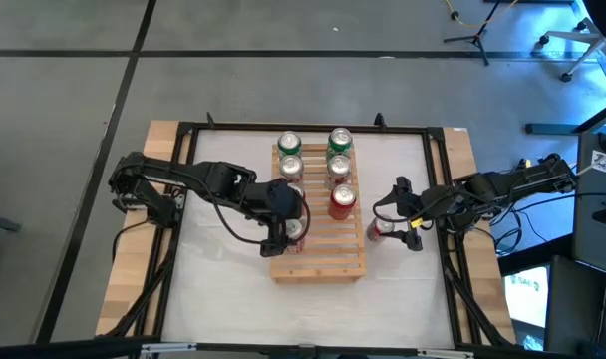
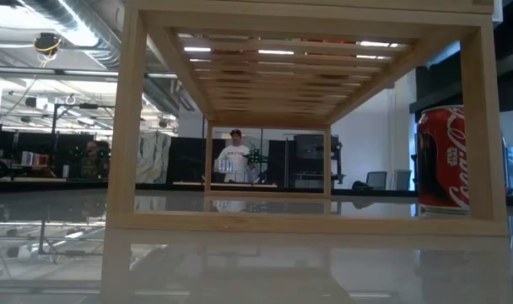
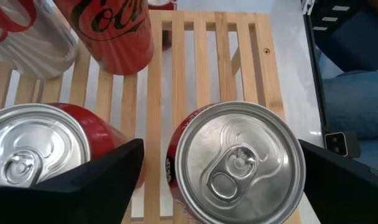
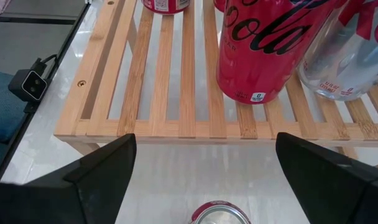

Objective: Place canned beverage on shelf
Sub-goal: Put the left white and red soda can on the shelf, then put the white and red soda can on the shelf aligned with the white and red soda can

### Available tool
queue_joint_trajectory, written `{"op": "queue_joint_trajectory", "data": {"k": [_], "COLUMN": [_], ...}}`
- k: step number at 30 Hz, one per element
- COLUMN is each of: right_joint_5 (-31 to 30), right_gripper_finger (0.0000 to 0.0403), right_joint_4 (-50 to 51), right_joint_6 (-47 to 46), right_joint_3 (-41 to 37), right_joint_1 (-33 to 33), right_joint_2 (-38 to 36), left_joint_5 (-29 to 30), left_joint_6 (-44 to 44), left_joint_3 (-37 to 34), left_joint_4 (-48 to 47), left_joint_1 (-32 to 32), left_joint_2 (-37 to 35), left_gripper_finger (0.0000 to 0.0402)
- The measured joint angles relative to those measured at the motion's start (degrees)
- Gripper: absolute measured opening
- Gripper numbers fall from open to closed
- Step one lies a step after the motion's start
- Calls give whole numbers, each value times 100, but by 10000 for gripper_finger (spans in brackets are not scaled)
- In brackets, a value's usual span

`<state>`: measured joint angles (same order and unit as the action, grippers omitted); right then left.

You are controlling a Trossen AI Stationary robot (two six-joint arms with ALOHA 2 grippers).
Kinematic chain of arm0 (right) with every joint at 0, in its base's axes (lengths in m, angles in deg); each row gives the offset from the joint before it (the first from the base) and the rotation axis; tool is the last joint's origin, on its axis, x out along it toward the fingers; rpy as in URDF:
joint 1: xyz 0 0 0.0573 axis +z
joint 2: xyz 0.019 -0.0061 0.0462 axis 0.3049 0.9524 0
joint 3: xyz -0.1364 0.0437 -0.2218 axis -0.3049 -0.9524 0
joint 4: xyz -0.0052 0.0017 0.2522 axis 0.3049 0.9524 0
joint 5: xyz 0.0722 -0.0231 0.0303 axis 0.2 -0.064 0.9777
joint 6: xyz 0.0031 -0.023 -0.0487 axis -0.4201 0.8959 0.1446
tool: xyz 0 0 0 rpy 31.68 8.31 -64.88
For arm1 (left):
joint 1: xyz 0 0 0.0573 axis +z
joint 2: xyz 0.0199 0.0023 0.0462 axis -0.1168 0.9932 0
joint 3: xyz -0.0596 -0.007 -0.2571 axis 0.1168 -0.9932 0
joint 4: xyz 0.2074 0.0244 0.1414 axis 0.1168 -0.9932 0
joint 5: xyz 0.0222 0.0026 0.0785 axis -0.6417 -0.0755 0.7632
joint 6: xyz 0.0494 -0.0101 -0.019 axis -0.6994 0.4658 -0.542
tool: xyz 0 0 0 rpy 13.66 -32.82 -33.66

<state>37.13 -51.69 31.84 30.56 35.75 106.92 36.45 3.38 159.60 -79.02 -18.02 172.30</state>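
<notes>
The bamboo slat shelf (image 1: 328, 249) stands mid-table with several cans on it, green ones (image 1: 340, 140) at its far end and a red one (image 1: 342, 204) nearer. My left gripper (image 1: 291, 237) is open above the shelf, pointing down. Its fingers stand on either side of a red can (image 3: 239, 165) that stands upright on the slats. Another red can (image 3: 33, 152) stands just outside one finger. My right gripper (image 1: 395, 221) is open just right of the shelf. A red can (image 4: 220, 214) stands below its fingers on the white tabletop and also shows in the low view (image 2: 446, 160). My left gripper comes at the red can from above with a finger on each side. A gap with bare slat shows between one finger (image 3: 108, 174) and the can's side (image 3: 171, 163). I cannot tell whether the other finger (image 3: 338, 180) touches the can.
The shelf's near end (image 1: 323, 267) is bare slats. A black frame (image 1: 438, 179) runs round the white tabletop, with wooden edges (image 1: 153, 170) outside it. Cables (image 1: 223, 224) hang by both arms. In the low view a person (image 2: 235, 156) stands far behind the table.
</notes>
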Motion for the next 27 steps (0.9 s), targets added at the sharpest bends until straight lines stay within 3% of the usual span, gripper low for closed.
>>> {"op": "queue_joint_trajectory", "data": {"k": [27], "right_joint_5": [-2], "right_gripper_finger": [380], "right_joint_4": [-20], "right_joint_6": [-1], "right_joint_3": [0], "right_joint_1": [-1], "right_joint_2": [0], "left_joint_5": [-105], "left_joint_6": [42], "left_joint_3": [7], "left_joint_4": [222], "left_joint_1": [4], "left_joint_2": [-539], "left_gripper_finger": [391]}}
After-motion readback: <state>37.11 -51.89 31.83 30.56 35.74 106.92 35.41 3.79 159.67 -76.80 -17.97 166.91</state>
